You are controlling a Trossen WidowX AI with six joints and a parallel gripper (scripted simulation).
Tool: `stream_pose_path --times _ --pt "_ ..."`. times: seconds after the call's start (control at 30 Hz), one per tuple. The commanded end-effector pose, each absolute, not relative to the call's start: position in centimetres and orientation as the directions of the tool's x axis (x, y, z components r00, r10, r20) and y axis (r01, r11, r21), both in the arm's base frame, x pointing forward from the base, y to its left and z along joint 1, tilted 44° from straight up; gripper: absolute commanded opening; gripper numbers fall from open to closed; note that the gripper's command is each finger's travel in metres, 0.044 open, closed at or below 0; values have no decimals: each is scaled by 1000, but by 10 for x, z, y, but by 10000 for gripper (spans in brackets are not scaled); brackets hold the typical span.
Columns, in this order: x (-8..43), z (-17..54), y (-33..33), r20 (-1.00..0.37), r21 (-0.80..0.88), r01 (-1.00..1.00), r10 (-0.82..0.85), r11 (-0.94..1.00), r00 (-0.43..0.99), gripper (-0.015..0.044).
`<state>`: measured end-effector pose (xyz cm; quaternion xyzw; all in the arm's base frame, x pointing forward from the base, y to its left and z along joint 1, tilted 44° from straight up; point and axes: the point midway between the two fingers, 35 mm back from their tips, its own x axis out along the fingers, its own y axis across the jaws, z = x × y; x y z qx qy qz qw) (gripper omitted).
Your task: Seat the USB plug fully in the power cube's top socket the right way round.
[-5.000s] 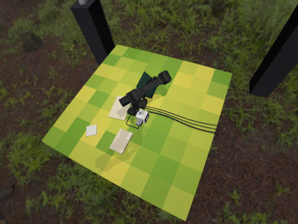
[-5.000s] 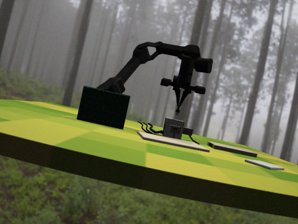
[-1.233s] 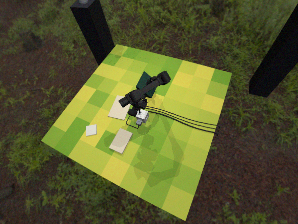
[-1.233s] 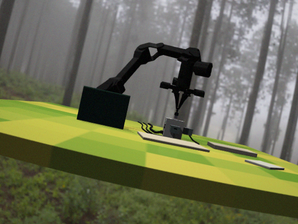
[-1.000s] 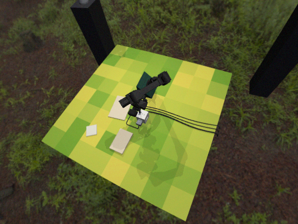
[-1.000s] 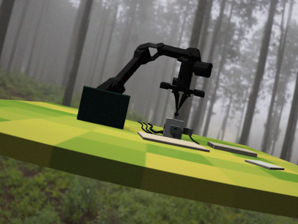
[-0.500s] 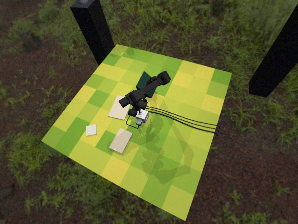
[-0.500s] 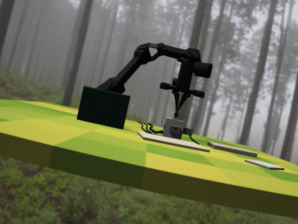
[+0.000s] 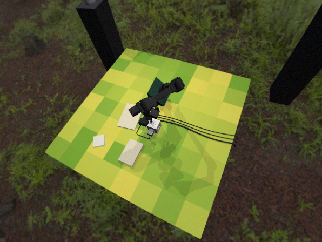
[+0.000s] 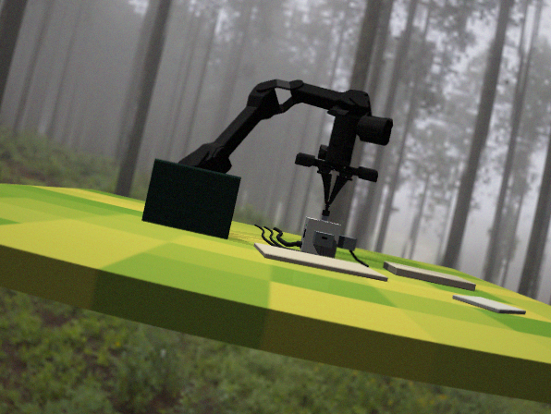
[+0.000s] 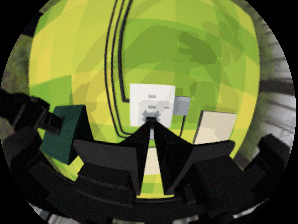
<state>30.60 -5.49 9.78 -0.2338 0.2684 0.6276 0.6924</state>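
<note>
The power cube [image 9: 157,122] [image 10: 308,237] [image 11: 137,95] is white and stands upright on the table, sockets showing on its top in the wrist view. My gripper [image 10: 327,206] [image 11: 151,124] points down over it, its narrow fingertips shut on the small black USB plug [image 10: 325,213] [image 11: 151,119]. The plug stands upright at the cube's top, with a short light metal part showing below its black body in the exterior view. How deep its tip sits and which way round it is cannot be told. The fingers hide part of the plug in the wrist view.
Grey adapters [image 9: 150,132] [image 10: 324,245] [image 11: 182,106] stick out from the cube's sides. Black cables [image 9: 200,129] run from it to the table edge. Pale flat slabs [image 9: 131,152] [image 10: 430,275] [image 11: 216,128] lie nearby. A dark green block [image 9: 154,87] [image 10: 191,199] stands by the arm's base.
</note>
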Motion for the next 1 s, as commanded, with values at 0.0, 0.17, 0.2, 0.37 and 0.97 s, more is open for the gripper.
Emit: stream_pose_path --times 0.0,0.17,0.2,0.37,0.97 --pt "307 98 -54 -662 13 -994 746 107 72 0" --pt "307 97 -54 -662 13 -994 746 107 72 0" --pt "307 97 -53 -662 13 -994 746 107 72 0" --pt "307 97 -53 -662 13 -994 746 107 72 0" --pt "307 95 -52 -662 13 -994 746 107 72 0"
